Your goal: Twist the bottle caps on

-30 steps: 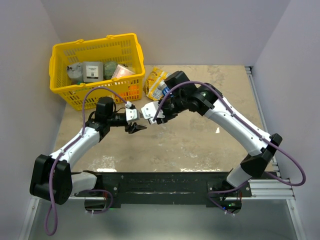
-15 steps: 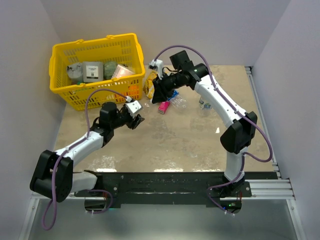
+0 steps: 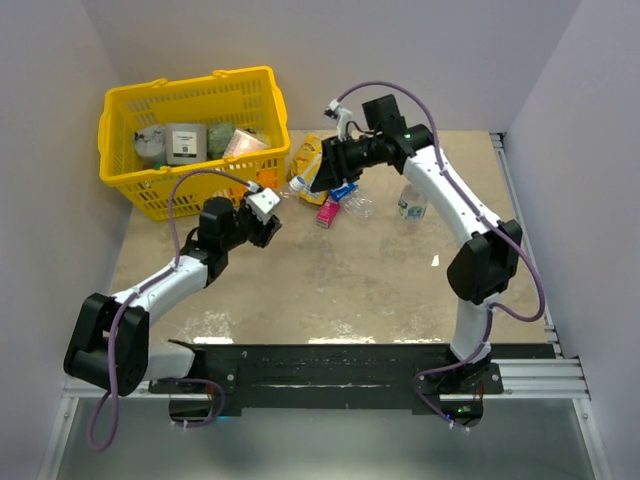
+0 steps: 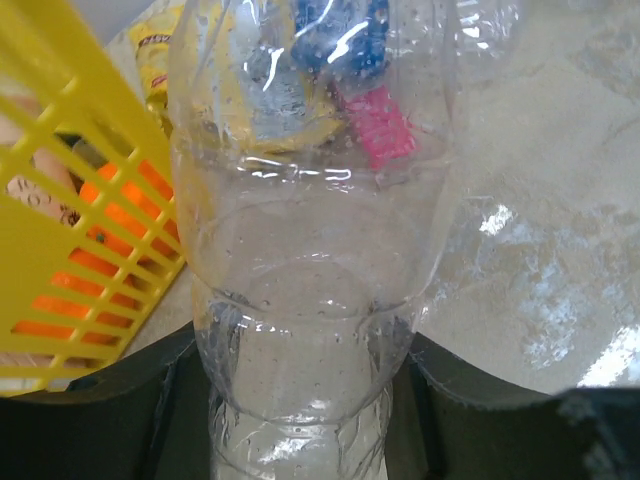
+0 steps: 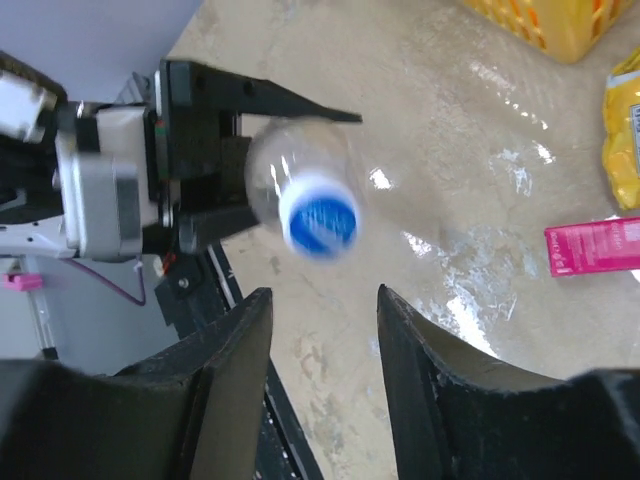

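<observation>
The left end effector (image 5: 265, 160) pinched the clear bottle (image 4: 300, 300) by its lower body above the worktop (image 5: 450, 150), its blue cap (image 5: 319, 217) facing the right end effector (image 5: 322, 300), which stood spread and clear of it. The bottle looked empty, light and easy to dent, so the cap rim seemed the best hold; no writing was readable.

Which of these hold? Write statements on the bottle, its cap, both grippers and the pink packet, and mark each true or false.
1. The left gripper holds a clear bottle. True.
2. That bottle's neck is bare. False: a blue cap sits on it.
3. The right gripper clamps the cap. False: its jaws stand open, apart from the cap.
4. A pink packet lies on the table. True.
</observation>
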### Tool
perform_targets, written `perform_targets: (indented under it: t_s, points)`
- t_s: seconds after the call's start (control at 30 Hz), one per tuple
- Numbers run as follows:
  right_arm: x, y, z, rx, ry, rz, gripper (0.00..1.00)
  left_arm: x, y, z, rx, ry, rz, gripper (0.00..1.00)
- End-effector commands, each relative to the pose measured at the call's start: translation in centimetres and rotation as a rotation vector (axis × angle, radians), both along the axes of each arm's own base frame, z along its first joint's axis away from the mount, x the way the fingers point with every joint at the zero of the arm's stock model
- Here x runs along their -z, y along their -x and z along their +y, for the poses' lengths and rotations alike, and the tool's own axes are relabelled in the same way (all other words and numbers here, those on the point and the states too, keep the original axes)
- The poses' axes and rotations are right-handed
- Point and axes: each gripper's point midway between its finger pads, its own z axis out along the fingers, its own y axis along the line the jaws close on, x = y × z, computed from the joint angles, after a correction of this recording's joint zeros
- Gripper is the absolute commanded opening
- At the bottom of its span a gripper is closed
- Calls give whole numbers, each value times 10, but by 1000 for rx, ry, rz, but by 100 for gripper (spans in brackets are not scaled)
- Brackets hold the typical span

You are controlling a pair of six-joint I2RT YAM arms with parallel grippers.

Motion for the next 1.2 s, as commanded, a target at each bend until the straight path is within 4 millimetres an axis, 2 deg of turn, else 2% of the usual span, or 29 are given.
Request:
perform_targets:
  t_s: [0.0,0.03,0.07,0.1,0.13,0.17,0.2,0.23,0.43,0.47,0.63,0.73,0.83,0.87,0.93,0.97,1.0,1.07,1.1,1.13,1.17]
  points:
    - [-63,-11,-27,51,-166,-95,56,-11,-1,11,-73,271,176,0]
    - [-78,-8,-31,65,-201,-127,63,-19,0,7,-49,328,172,0]
    - [-89,-14,-27,61,-239,-203,68,-21,7,0,7,374,194,0]
    - [-78,-13,-27,71,-247,-191,72,-21,10,-1,1,417,225,0]
    - [-85,-11,-22,80,-273,-195,80,-27,9,-2,3,441,209,0]
    - [-82,-13,-18,78,-272,-206,85,-32,11,-5,26,463,205,0]
    - [-84,-14,-13,70,-271,-217,88,-37,12,-7,41,476,199,0]
    - [-78,-12,-3,54,-266,-205,91,-45,12,-9,57,486,180,0]
    - [-94,-6,46,-5,-320,-301,94,-71,21,-25,159,525,165,0]
    - [-88,-8,52,-7,-312,-286,93,-74,23,-28,175,531,167,0]
    - [-88,-1,70,-40,-325,-302,90,-83,32,-34,217,562,175,0]
    - [-84,-2,74,-29,-310,-309,88,-86,37,-36,244,564,171,0]
    - [-82,-3,77,-36,-313,-314,74,-88,40,-37,254,567,172,0]
    - [-83,-4,77,-36,-316,-323,61,-88,42,-37,259,567,176,0]
    - [-80,-1,79,-56,-315,-328,45,-89,43,-37,263,570,175,0]
    - [-81,0,80,-66,-317,-333,33,-88,43,-37,263,570,179,0]
    - [-80,2,81,-76,-317,-339,27,-89,43,-37,263,568,175,11]
    - [-84,1,78,-83,-304,-395,18,-82,36,-32,200,558,189,52]
    - [-85,1,78,-84,-297,-414,17,-81,32,-29,181,535,174,99]
    - [-87,-4,75,-80,-278,-466,15,-67,33,-25,144,504,228,100]
    - [-81,-6,73,-80,-241,-474,12,-61,26,-18,84,473,230,100]
